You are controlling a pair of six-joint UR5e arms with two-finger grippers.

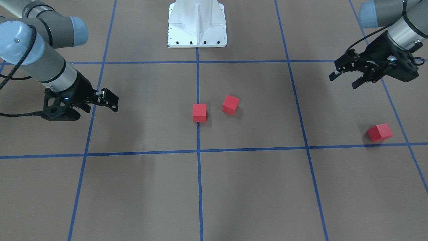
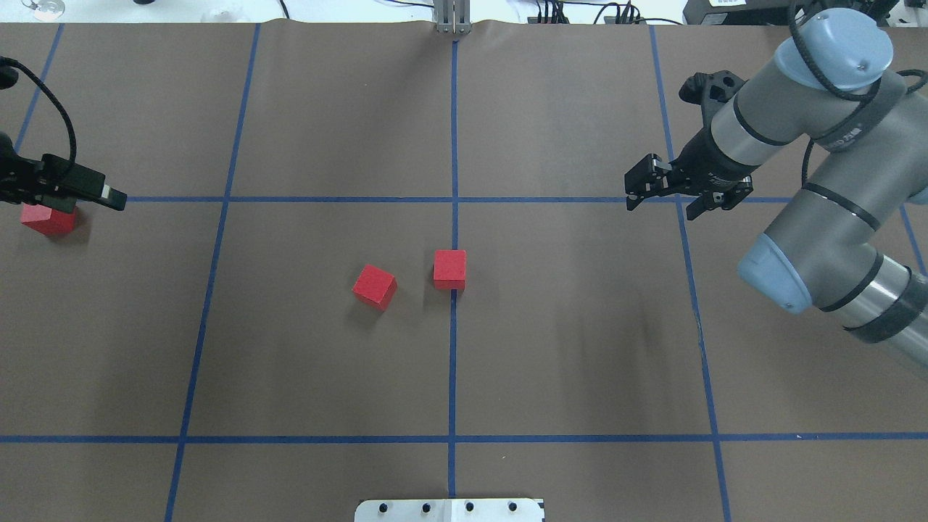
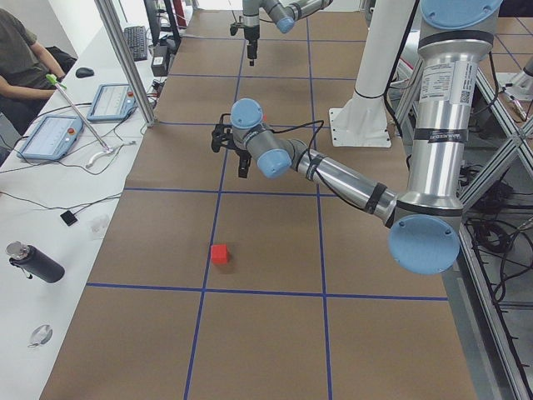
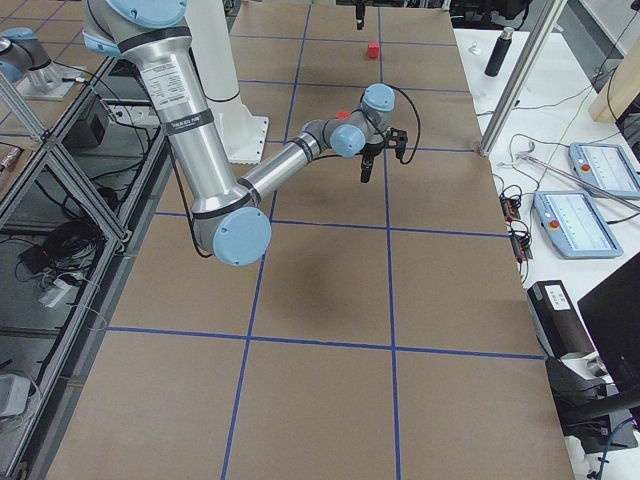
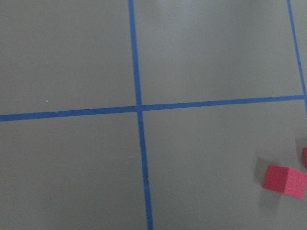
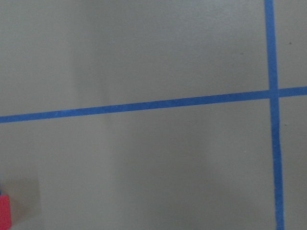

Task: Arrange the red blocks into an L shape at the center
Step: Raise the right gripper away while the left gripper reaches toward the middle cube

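Three red blocks lie on the brown gridded table. One (image 2: 449, 269) sits on the centre line, and a second (image 2: 375, 286) lies rotated just to its left; in the front view they are the squared block (image 1: 199, 112) and the turned block (image 1: 230, 104). The third (image 2: 48, 218) lies far out on my left side, also seen in the front view (image 1: 380, 132). My left gripper (image 1: 344, 78) is open and empty, raised above the table near the third block. My right gripper (image 2: 667, 197) is open and empty, raised far to the right of the centre pair.
The white robot base (image 1: 197, 25) stands at the table's near edge on the centre line. Blue tape lines divide the table into large squares. Outside the table at its far edge, an operator's bench holds tablets (image 3: 50, 137) and a dark bottle (image 3: 33, 262).
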